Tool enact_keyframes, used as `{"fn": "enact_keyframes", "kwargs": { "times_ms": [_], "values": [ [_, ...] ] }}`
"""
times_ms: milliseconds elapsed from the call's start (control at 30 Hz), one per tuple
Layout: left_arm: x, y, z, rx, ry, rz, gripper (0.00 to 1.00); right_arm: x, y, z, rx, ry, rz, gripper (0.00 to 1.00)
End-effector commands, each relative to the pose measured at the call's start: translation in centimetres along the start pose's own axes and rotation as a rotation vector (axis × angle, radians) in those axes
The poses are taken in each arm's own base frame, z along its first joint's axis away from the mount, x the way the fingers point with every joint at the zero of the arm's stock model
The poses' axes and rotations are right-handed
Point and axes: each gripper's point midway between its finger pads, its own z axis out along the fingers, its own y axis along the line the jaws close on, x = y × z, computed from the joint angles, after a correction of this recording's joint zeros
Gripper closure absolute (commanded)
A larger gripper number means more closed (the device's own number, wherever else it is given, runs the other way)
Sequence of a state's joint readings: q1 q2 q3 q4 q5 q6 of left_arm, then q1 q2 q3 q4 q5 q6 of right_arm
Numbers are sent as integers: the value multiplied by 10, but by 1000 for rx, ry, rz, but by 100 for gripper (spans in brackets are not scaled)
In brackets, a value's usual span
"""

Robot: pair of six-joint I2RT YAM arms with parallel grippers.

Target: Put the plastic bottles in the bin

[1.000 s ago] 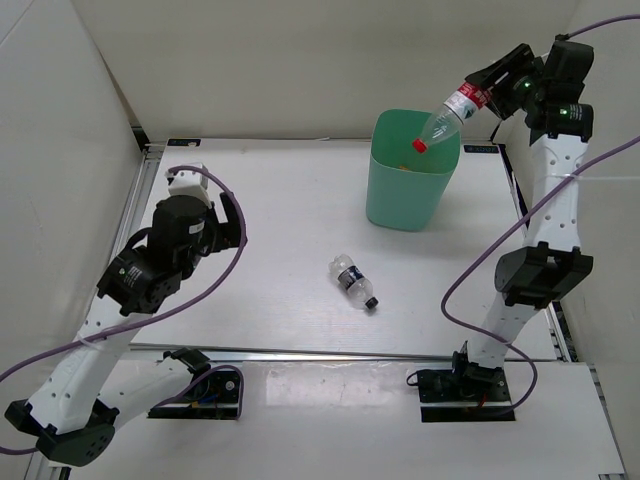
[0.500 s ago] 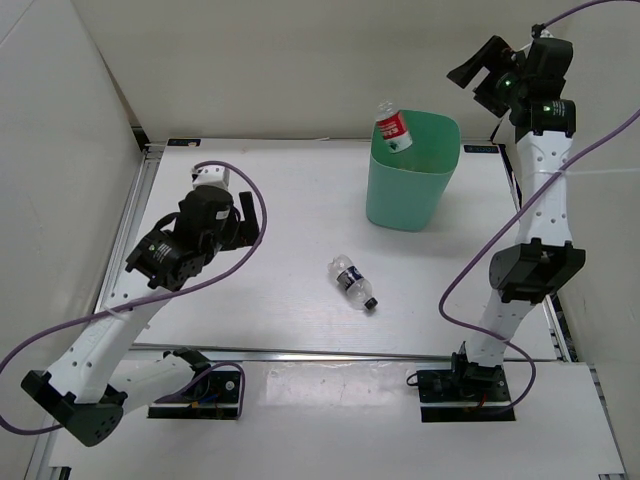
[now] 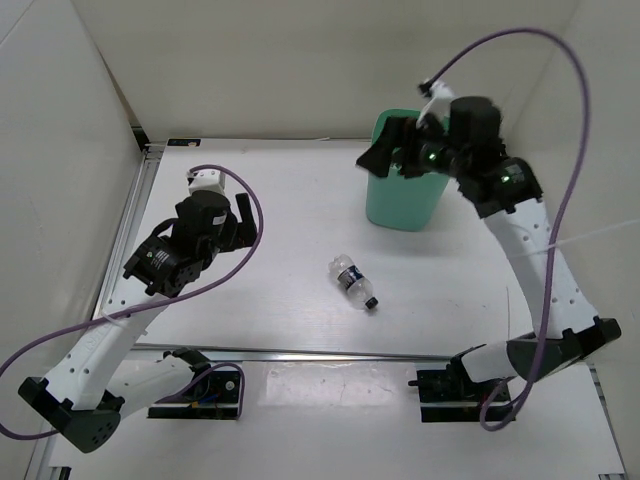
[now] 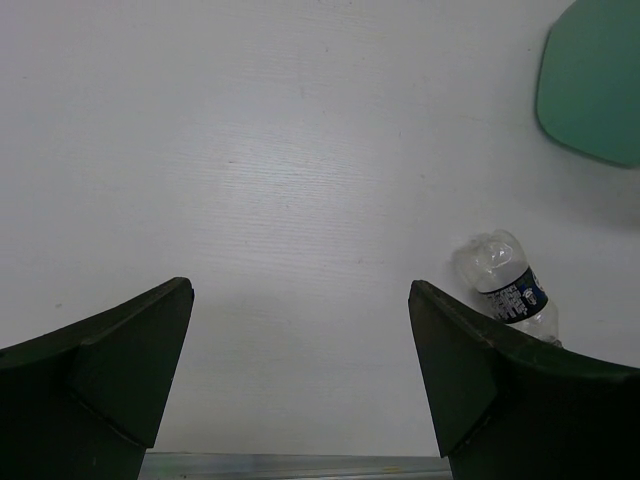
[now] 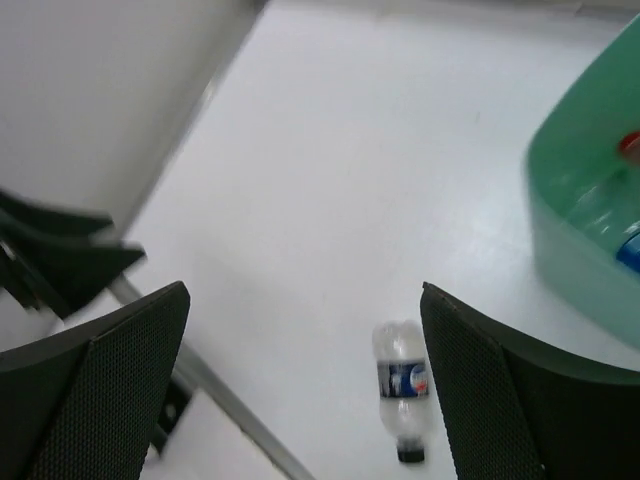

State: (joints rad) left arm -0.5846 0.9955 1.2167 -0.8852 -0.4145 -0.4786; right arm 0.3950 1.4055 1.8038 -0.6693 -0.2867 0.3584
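Has the right gripper [image 3: 386, 150] spread wide, gripping nothing, beside the bin's [image 3: 400, 203] rim. Has the left gripper [image 4: 298, 288] equally spread and empty. Puts the clear dark-labelled bottle [image 3: 353, 281] flat on the table [image 3: 280, 190], below the right gripper, ahead-right of the left gripper, touching neither. Shows blurred bottles [image 5: 602, 205] inside the bin.

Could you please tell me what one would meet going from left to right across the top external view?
left gripper → clear bottle → mint-green bin
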Motion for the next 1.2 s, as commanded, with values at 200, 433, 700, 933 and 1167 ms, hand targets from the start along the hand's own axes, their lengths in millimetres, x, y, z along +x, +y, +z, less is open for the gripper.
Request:
{"fn": "enact_keyframes", "kwargs": {
  "times_ms": [200, 433, 700, 933, 1167],
  "values": [
    [6, 1, -6, 33, -12, 0, 0, 211, -27, 28, 153, 623, -265, 1],
    [24, 5, -8, 42, 14, -32, 0, 294, -38, 40, 149, 811, -331, 1],
    [30, 14, -21, 34, 29, -64, 0, 333, -65, 67, 242, 900, -339, 1],
    [41, 26, -28, -1, 54, -56, 0, 361, -79, 93, 281, 992, -262, 1],
    [39, 33, -36, -16, 37, -68, 0, 374, -73, 100, 246, 1065, -223, 26]
  ]
}}
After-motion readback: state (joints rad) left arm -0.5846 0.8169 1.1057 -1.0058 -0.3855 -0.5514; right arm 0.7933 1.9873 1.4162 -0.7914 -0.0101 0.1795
